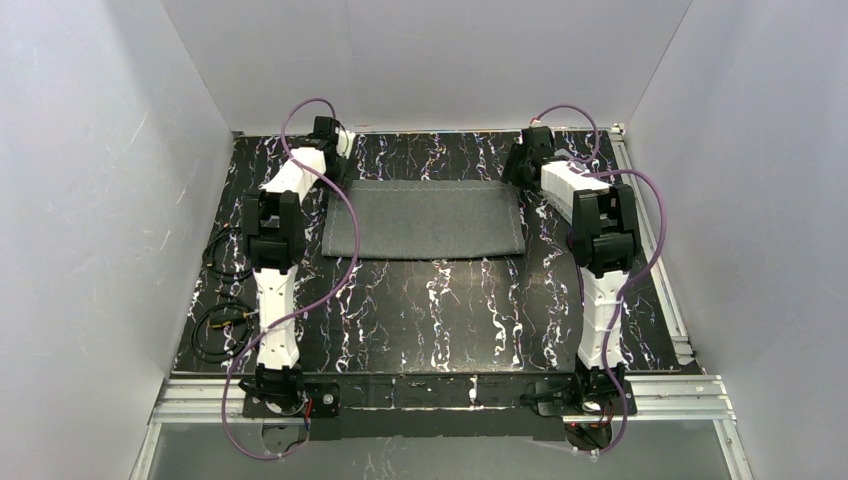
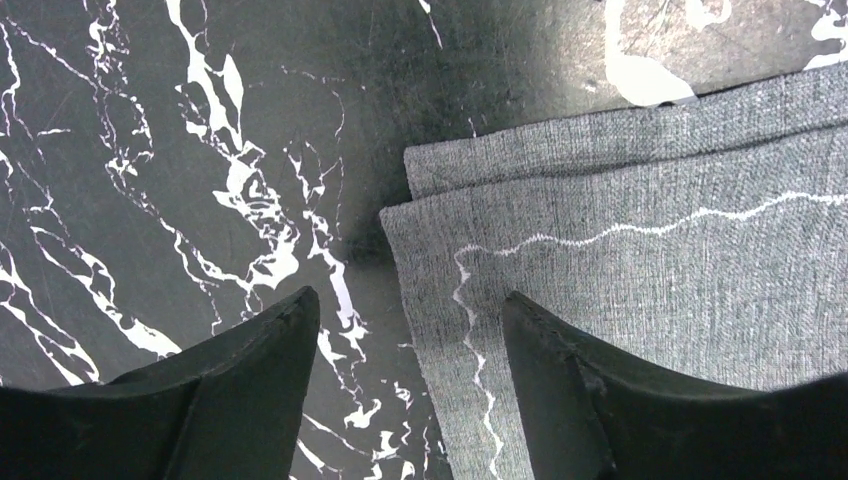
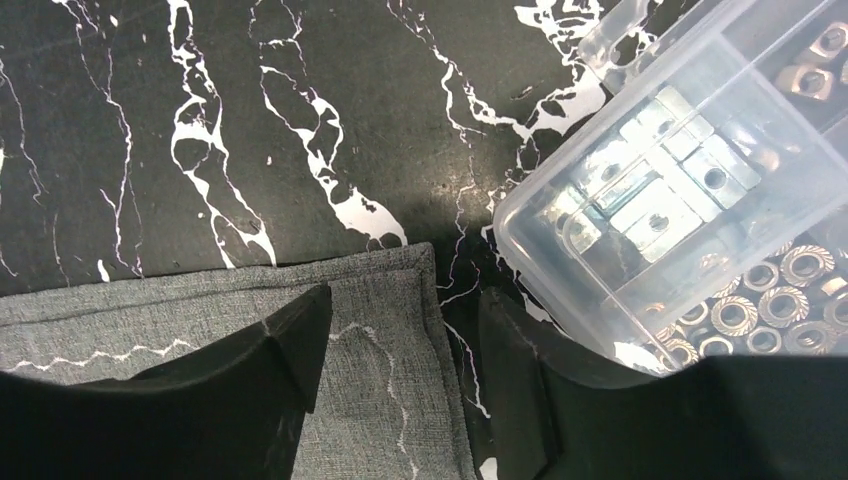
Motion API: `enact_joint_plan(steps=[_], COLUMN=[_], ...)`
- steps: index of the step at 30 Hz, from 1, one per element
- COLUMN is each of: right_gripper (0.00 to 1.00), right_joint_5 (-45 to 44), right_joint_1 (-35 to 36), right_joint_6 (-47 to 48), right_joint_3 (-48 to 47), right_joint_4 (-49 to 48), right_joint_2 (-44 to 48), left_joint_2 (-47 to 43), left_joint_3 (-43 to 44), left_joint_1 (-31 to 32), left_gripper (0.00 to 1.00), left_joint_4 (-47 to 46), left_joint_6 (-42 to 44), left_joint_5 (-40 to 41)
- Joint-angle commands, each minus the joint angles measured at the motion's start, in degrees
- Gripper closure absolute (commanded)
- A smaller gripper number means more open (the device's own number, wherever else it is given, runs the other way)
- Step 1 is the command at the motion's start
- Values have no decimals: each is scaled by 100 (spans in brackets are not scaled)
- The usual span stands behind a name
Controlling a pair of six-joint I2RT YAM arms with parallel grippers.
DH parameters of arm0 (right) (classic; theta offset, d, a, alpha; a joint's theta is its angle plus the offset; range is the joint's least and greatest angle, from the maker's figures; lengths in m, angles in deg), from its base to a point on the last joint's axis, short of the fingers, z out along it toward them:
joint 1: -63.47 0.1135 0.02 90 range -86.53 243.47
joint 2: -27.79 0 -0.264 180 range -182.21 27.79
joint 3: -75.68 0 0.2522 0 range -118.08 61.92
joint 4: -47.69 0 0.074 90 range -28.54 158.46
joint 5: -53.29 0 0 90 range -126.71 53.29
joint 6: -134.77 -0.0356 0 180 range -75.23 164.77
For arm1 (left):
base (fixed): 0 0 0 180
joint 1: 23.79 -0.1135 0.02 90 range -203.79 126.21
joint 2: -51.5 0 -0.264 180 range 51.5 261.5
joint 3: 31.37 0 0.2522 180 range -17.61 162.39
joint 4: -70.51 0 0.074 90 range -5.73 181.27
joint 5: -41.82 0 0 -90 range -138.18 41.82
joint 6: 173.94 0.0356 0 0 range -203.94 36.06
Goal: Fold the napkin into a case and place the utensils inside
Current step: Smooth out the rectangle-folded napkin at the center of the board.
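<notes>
The dark grey napkin (image 1: 425,218) lies folded in half as a wide rectangle at the far middle of the table, its stitched edge on top. My left gripper (image 1: 335,140) is open over its far left corner (image 2: 560,260), where two layers show, one finger over cloth, one over table. My right gripper (image 1: 528,150) is open over its far right corner (image 3: 390,330), empty. The purple spoon and fork are out of view.
A clear plastic compartment box (image 3: 700,190) of nuts and washers sits close to the right of my right gripper. The black marbled table (image 1: 440,310) has metal rails along its right and near edges. Cables lie at the left edge (image 1: 215,320).
</notes>
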Motion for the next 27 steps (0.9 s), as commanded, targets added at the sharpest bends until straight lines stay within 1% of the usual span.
enact_joint_plan(steps=[1, 2, 3, 6, 8, 10, 11, 12, 13, 14, 16, 18, 22, 27], right_gripper=[32, 29, 28, 26, 30, 38, 44, 48, 51, 55, 62, 68, 73, 80], right_joint_5=[-164, -214, -247, -129, 122, 771, 1271, 1935, 2432, 2938, 3457, 3493, 3617, 4175], right_joint_1=[-2, -4, -5, 41, 129, 179, 198, 217, 234, 246, 349, 570, 1131, 1504], right_joint_6=[65, 55, 53, 18, 7, -53, -56, -49, -3, 71, 341, 611, 610, 459], right_joint_3=[-206, -189, -166, 74, 265, 333, 346, 363, 429, 488, 509, 591, 793, 760], right_joint_4=[102, 134, 170, 190, 272, 603, 780, 985, 1141, 1311, 1849, 2274, 2344, 2311], right_joint_2=[318, 455, 601, 1208, 1525, 1648, 1657, 1654, 1646, 1609, 1529, 1520, 1568, 1227], left_joint_2=[-921, -1068, -1222, -1597, -1796, -1914, -1955, -1972, -1964, -1928, -1774, -1571, -1318, -1226], left_joint_3=[62, 125, 187, 268, 67, -450, -739, -1016, -1253, -1414, -1500, -1377, -843, -442], left_joint_1=[16, 14, 15, 14, 27, 115, 212, 315, 403, 449, 462, 462, 475, 673], left_gripper=[32, 31, 22, 17, 16, 15, 15, 16, 18, 19, 24, 30, 42, 45], left_joint_4=[406, 576, 794, 1561, 2082, 2458, 2585, 2639, 2666, 2684, 2755, 2963, 3556, 3742], left_joint_6=[110, 155, 201, 425, 642, 894, 1080, 1229, 1362, 1439, 1468, 1495, 1493, 1221], left_joint_5=[-127, -268, -489, -1447, -2252, -2839, -2915, -2882, -2852, -2894, -3027, -3172, -3849, -4471])
